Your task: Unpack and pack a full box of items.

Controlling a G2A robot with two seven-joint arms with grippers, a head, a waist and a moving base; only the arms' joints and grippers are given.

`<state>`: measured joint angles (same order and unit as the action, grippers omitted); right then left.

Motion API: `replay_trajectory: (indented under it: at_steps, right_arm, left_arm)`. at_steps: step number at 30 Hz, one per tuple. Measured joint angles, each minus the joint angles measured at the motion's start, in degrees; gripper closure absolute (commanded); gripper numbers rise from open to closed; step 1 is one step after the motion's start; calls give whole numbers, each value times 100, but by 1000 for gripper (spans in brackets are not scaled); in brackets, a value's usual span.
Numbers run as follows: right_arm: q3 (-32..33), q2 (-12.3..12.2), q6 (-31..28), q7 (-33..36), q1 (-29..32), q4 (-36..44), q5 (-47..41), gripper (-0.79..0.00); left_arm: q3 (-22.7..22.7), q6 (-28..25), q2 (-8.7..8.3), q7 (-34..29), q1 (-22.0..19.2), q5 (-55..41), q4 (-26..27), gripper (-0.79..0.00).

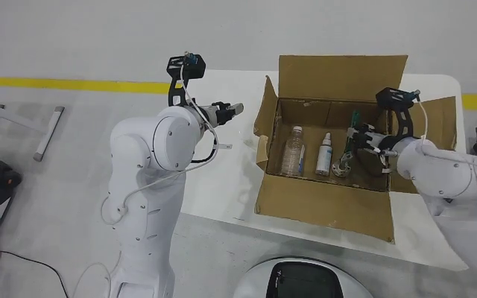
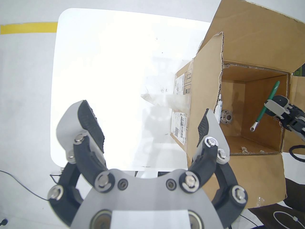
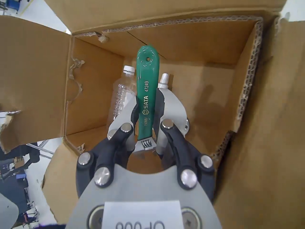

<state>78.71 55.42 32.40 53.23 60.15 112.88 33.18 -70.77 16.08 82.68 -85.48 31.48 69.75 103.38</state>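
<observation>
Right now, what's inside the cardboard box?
A clear bottle, a white spray bottle, a metal fitting and a green wrench in the right gripper. The box floor beneath that gripper is hidden.

Boxes: I count one cardboard box (image 1: 320, 205).
Bottles: I count two, one clear plastic bottle (image 1: 293, 151) and one small white spray bottle (image 1: 324, 154).
Wrenches: I count one wrench (image 3: 145, 91), with a green handle.
Metal parts: I can make out one round metal piece (image 2: 225, 117).
Tables: I count one white table (image 1: 231, 179).
</observation>
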Motion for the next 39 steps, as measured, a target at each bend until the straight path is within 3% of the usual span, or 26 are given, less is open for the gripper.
replay_trajectory:
  at_steps: [2, 3, 4, 10, 12, 13, 14, 15, 21, 28, 33, 39]
  right_arm:
    - [-153, 17, 112, 34, -129, -122, 93, -594]
    - [-196, 23, 137, 61, -173, -157, 101, -634]
    - [-224, 29, 152, 79, -221, -196, 107, -773]
    - [52, 24, 0, 115, -196, -29, -204, -785]
    - [341, 5, -173, 99, -98, 168, -445, -409]
    - [610, -13, -335, 58, 12, 327, -619, -336]
    - [846, -28, -469, 13, 119, 451, -751, -111]
    - [1105, -42, -609, -42, 245, 569, -877, 0]
    - [3237, -60, -1645, -552, 1299, 874, -1852, 0]
    - [5239, 57, -2683, -1002, 2478, 304, -2653, 0]
    - [5451, 123, -2998, -1042, 2959, -392, -2980, 0]
    - [4558, 166, -3397, -854, 2899, -943, -3657, 0]
  left_arm:
    - [0, 0, 0, 0, 0, 0, 0, -785]
    - [0, 0, 0, 0, 0, 0, 0, -785]
    - [0, 0, 0, 0, 0, 0, 0, -785]
    - [0, 0, 0, 0, 0, 0, 0, -785]
    - [0, 0, 0, 0, 0, 0, 0, -785]
    - [0, 0, 0, 0, 0, 0, 0, -785]
    - [0, 0, 0, 0, 0, 0, 0, -785]
    - [0, 0, 0, 0, 0, 0, 0, -785]
    - [0, 0, 0, 0, 0, 0, 0, -785]
    - [0, 0, 0, 0, 0, 0, 0, -785]
    - [0, 0, 0, 0, 0, 0, 0, -785]
    - [0, 0, 0, 0, 0, 0, 0, -785]
